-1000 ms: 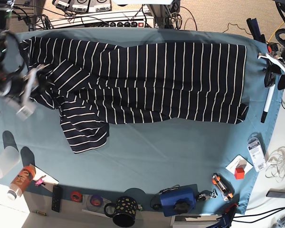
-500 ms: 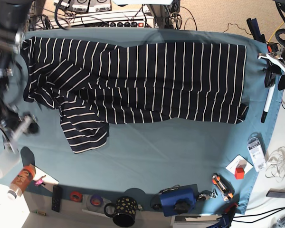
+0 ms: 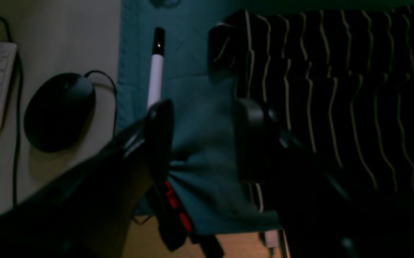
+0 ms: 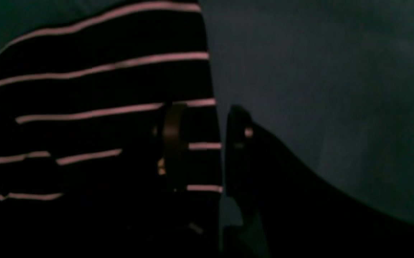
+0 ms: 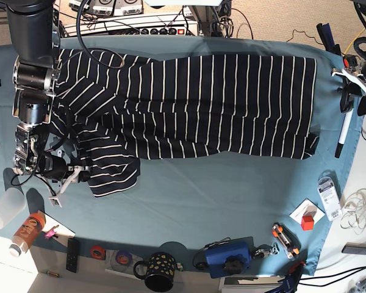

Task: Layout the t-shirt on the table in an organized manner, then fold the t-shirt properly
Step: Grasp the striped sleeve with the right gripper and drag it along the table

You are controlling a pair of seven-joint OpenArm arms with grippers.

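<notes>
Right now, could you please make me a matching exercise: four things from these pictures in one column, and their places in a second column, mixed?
Things:
1. t-shirt
2. right gripper
3. marker pen
4. spotted mug

Places:
A. near edge of the table, beside a blue box
B. beside the folded sleeve, at the base view's left
C. spread across the far half of the table
D. just past the shirt's hem, at the base view's right

Pairs: 1-C, 2-B, 3-D, 4-A
</notes>
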